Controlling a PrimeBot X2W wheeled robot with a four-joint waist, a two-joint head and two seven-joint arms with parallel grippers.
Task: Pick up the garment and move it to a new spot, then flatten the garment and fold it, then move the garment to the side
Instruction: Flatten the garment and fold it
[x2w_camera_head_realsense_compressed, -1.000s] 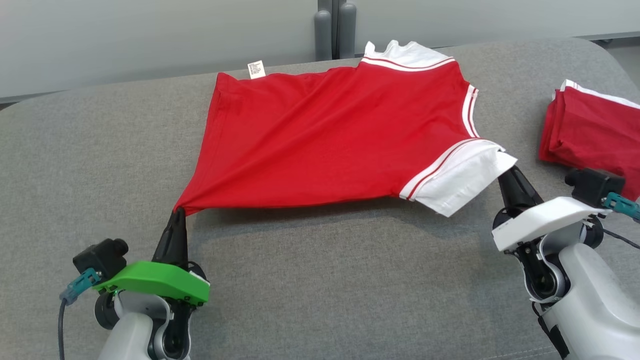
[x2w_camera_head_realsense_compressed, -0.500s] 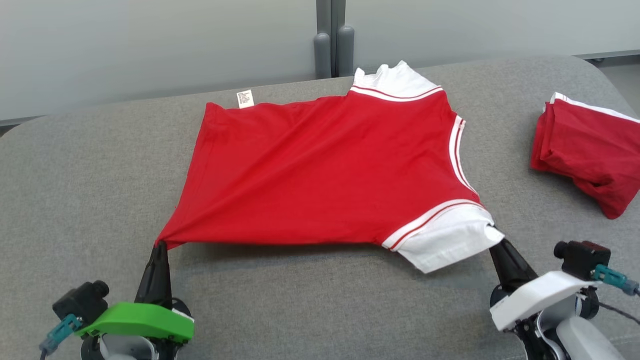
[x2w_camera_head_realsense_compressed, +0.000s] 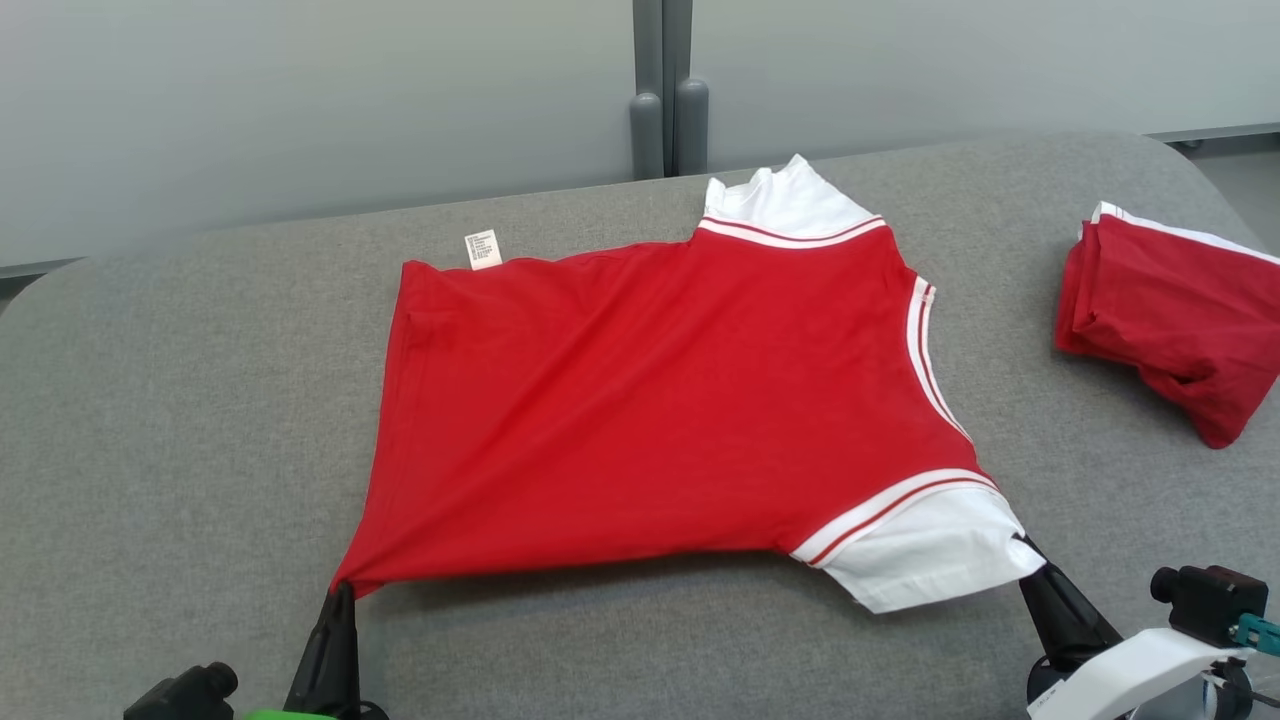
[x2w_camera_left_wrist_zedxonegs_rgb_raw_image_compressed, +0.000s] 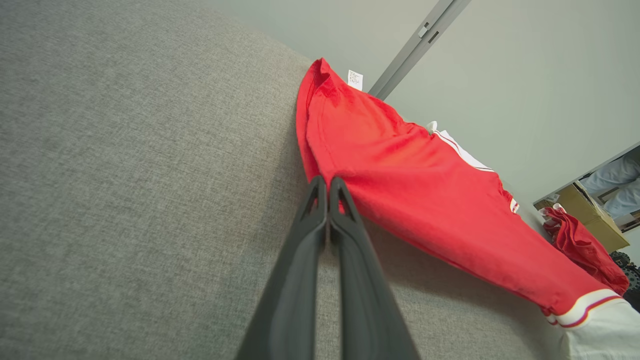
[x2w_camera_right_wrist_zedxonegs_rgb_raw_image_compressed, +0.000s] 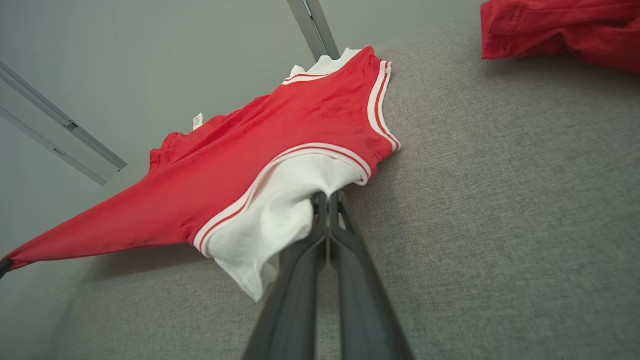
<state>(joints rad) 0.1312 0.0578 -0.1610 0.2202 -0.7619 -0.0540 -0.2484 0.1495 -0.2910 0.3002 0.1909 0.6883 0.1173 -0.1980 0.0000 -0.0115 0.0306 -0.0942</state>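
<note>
**Red garment stretched between both grippers on the grey surface**

We record first the grey padded surface (x2w_camera_head_realsense_compressed: 150, 400), which carries everything in the head view. A pale wall stands behind it, with a grey post (x2w_camera_head_realsense_compressed: 660, 90) at 12 o'clock.

The garment (x2w_camera_head_realsense_compressed: 650, 400), a red shirt with white sleeves, lies spread across the middle of the surface. Its hem is toward 9 o'clock and its striped neckline (x2w_camera_head_realsense_compressed: 925, 350) toward 3 o'clock. The far half lies on the fabric. The near edge is drawn taut between the two grippers and casts a shadow on the surface beneath it.

A second red garment (x2w_camera_head_realsense_compressed: 1160, 320), folded and bunched, lies well apart from the first, at 3 o'clock of it near the right edge.

The near white sleeve (x2w_camera_head_realsense_compressed: 930, 555) sits at 5 o'clock of the shirt. The far white sleeve (x2w_camera_head_realsense_compressed: 785, 200) sits at 1 o'clock.

The left gripper (x2w_camera_head_realsense_compressed: 341, 592) stands at 7 o'clock of the garment. Its fingers are pressed together on the near hem corner, and the red cloth runs away from the tips toward 1 o'clock. The left wrist view confirms it: the left gripper (x2w_camera_left_wrist_zedxonegs_rgb_raw_image_compressed: 328, 181) has its tips closed, with the cloth corner at them.

The right gripper (x2w_camera_head_realsense_compressed: 1030, 560) stands at 5 o'clock of the garment, pinching the edge of the near sleeve. In the right wrist view the gripper (x2w_camera_right_wrist_zedxonegs_rgb_raw_image_compressed: 328, 196) has its fingers closed, and the white cloth is bunched over the tips.

A small white label (x2w_camera_head_realsense_compressed: 483, 249) sticks out at the far hem corner, at 11 o'clock of the shirt.
</note>
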